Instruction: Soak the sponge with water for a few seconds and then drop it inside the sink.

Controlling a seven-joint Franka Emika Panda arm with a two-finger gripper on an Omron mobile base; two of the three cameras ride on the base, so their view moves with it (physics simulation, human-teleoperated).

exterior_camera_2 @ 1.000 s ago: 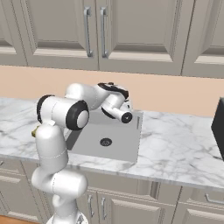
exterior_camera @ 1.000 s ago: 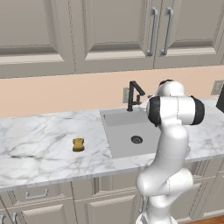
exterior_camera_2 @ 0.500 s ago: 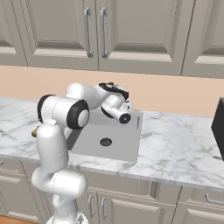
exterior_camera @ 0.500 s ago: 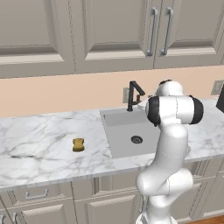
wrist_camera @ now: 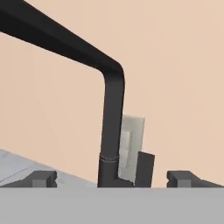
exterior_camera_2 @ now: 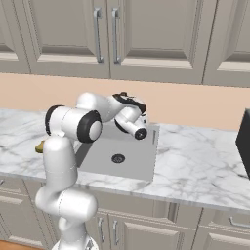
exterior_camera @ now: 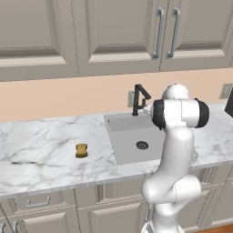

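Only the arm moved, slightly | pincer (wrist_camera: 112,177) spread wide, facing faucet (wrist_camera: 109,109) | no writing legible

Your two base cameras looked forward and down from behind, left and right, both sharing the sink (exterior_camera: 132,139) (exterior_camera_2: 119,156). Your hand camera sat close, facing the black faucet (wrist_camera: 109,127).

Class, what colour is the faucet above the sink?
Black; the faucet shows best in the hand view.
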